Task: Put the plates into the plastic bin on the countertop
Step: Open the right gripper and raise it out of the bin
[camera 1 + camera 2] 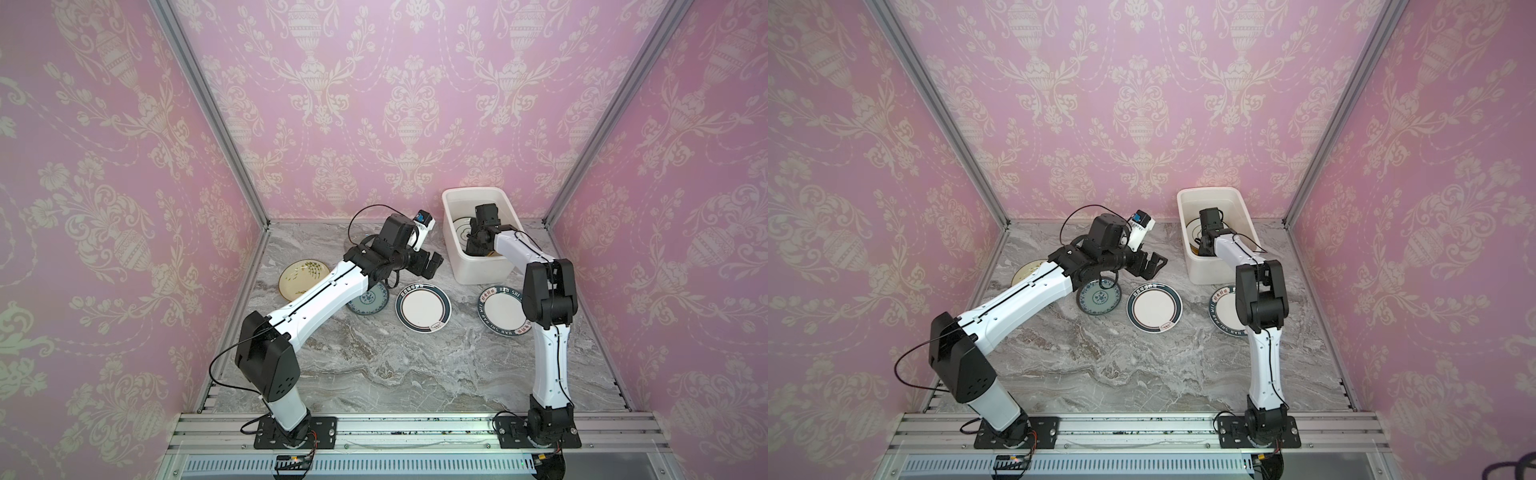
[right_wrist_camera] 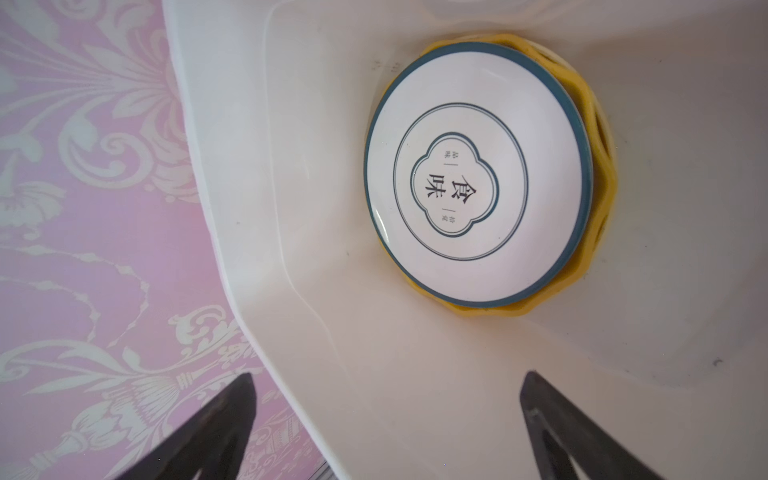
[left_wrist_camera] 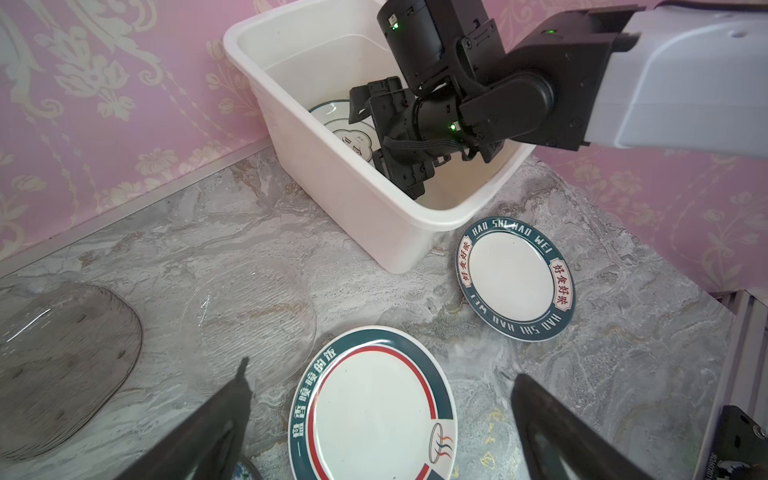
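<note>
Plastic bin (image 1: 482, 270): white, deep, upright at the rear of the countertop (image 1: 395, 374), right of centre, far side close to the pink wall.
Bin contents, upper: thin-rimmed white plate (image 2: 478, 174), face up, with a teal edge line and a quatrefoil emblem with characters at centre.
Bin contents, lower: orange-yellow scalloped plate (image 2: 602, 199), visible only as a crescent around one side of the white plate stacked on it.
Stack position: flat on the bin floor.
Right gripper (image 2: 388, 376): inside the bin, below its rim. The jaws stand apart with nothing between them, and the fingers are clear of the stack.
Left gripper (image 1: 432, 266): held above the countertop, left of the bin. The jaws stand wide apart and empty.
Plates outside the bin: six visible, all lying flat on the countertop.
Lettered plate (image 3: 515, 278): white, dark rim reading HAO SHI HAO WEI, just beside the bin's front wall.
Red-arc plate (image 3: 374, 407): white, dark rim with a red arc, left of the lettered plate and apart from it.
Teal patterned plate (image 1: 1100, 297): just left of the red-arc plate, near the left arm.
Cream sprig plate (image 1: 301, 276): further left, partly hidden by the left arm.
Clear glass plate (image 3: 249, 316): seen in the left wrist view, just beside the red-arc plate.
Smoky glass plate (image 3: 62, 365): beyond the clear one, apart from it.
</note>
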